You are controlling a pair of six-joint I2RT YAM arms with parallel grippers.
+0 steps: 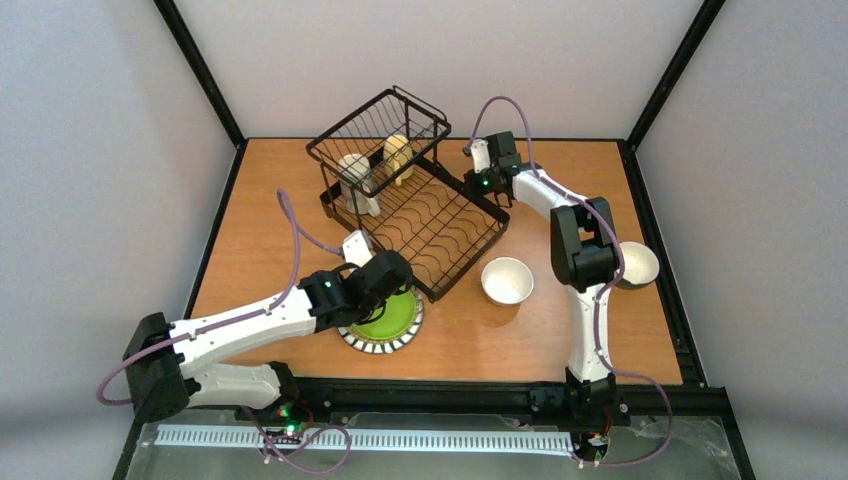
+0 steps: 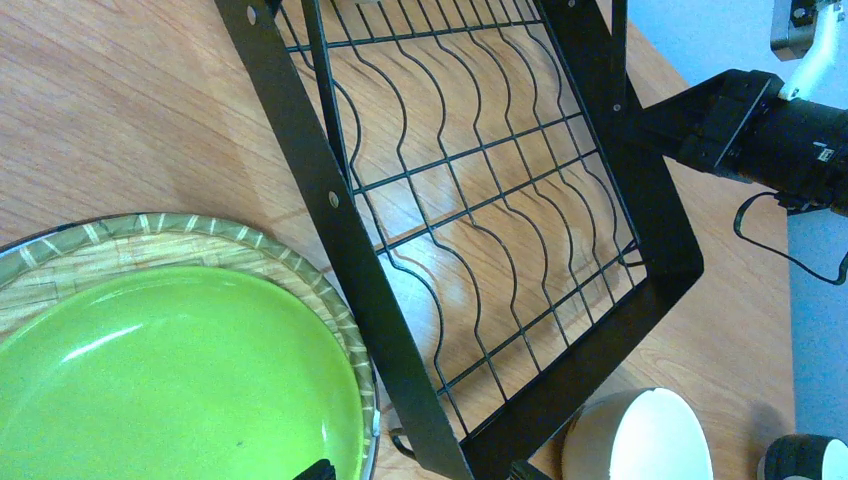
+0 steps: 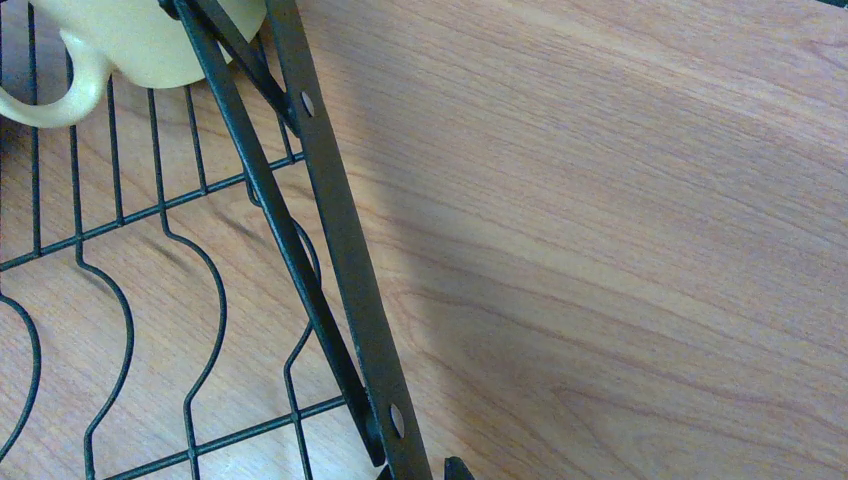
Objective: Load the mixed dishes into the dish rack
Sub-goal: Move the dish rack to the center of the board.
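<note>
The black wire dish rack (image 1: 440, 225) stands mid-table, with a white mug (image 1: 355, 175) and a cream mug (image 1: 398, 155) on its lower tier. A lime-green plate (image 1: 388, 322) on a larger one with a striped rim lies by the rack's near corner. My left gripper (image 1: 398, 290) hovers open over the plate's edge and that corner; its fingertips (image 2: 315, 470) barely show. My right gripper (image 1: 478, 183) is shut on the rack's right frame bar (image 3: 345, 250), the bar sitting between its tips. The cream mug (image 3: 150, 40) shows in the right wrist view. A white bowl (image 1: 507, 280) sits right of the rack.
A second white bowl (image 1: 640, 265) sits at the right, partly behind my right arm (image 1: 585, 245). The table's black border rail (image 1: 480, 392) runs along the near edge. In the left wrist view the near bowl (image 2: 650, 440) lies just beyond the rack's corner (image 2: 520, 400).
</note>
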